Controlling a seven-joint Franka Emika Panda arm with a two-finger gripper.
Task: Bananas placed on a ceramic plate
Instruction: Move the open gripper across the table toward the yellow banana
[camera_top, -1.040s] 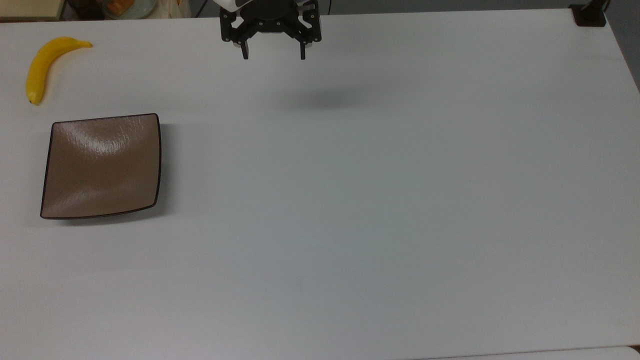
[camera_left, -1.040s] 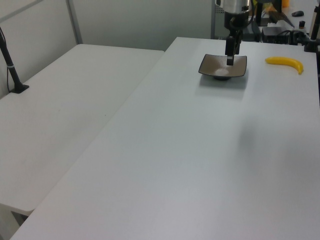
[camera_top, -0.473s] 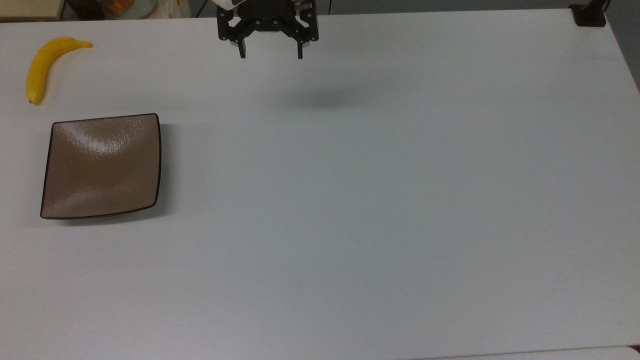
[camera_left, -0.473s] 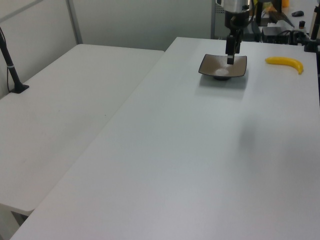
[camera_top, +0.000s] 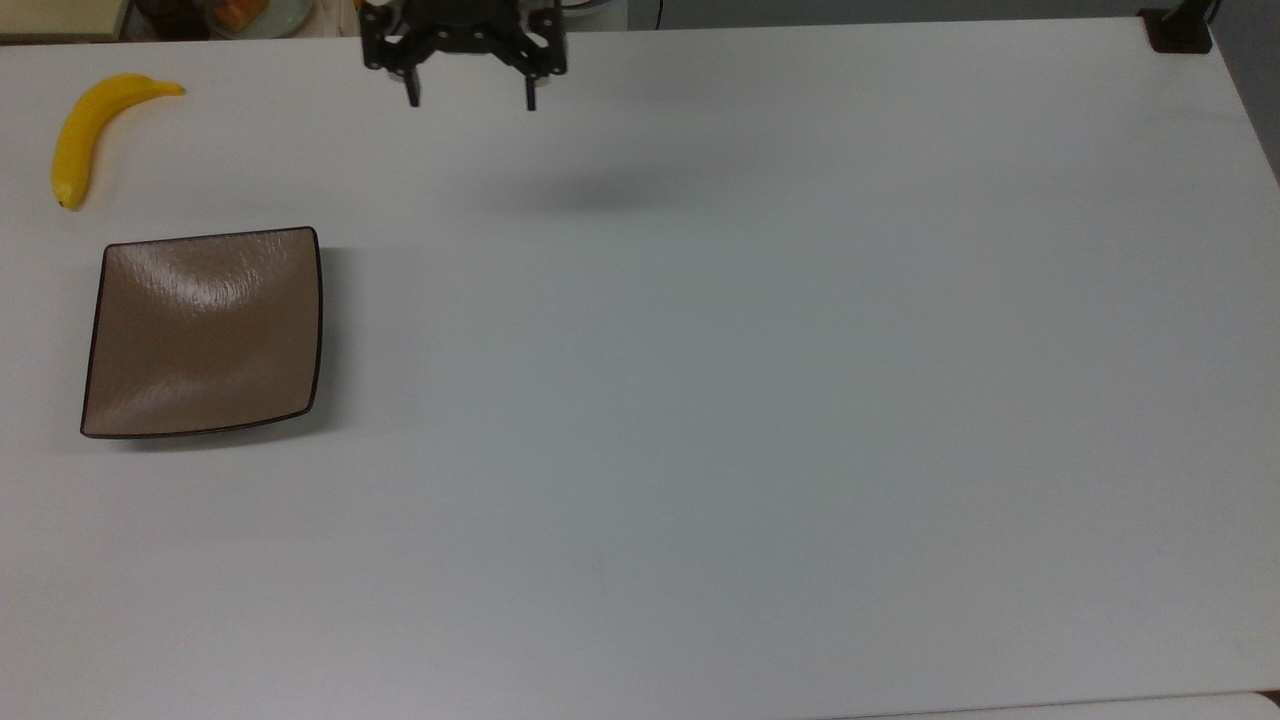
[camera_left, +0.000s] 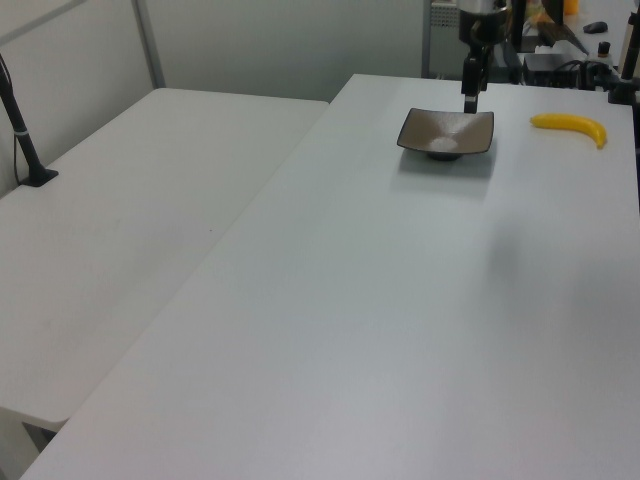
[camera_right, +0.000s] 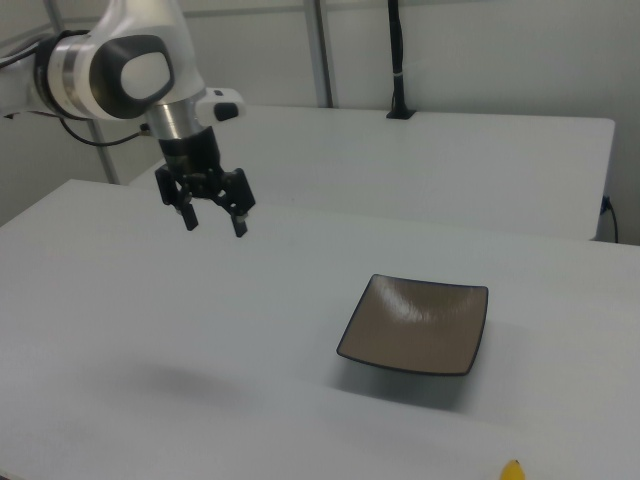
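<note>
Lying apart from the banana (camera_top: 88, 127), ceramic plate (camera_top: 203, 333) holds nothing.

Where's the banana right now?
The banana lies on the table in the top view's upper left corner, just above the brown plate, not touching it.

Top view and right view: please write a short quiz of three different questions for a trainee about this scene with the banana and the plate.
1. True or false: the bright yellow curved banana lies on the glossy brown square ceramic plate.
2. Multiple choice: the black two-finger gripper is (A) shut on the banana, (B) open and holding nothing, (C) resting on the plate.
3. Fill in: in the top view, the banana lies on the white table near the view's upper ____ corner.

Key
1. False: it lies on the table, apart from the plate.
2. B: in the right view the gripper hangs above the table, fingers apart.
3. left
</note>
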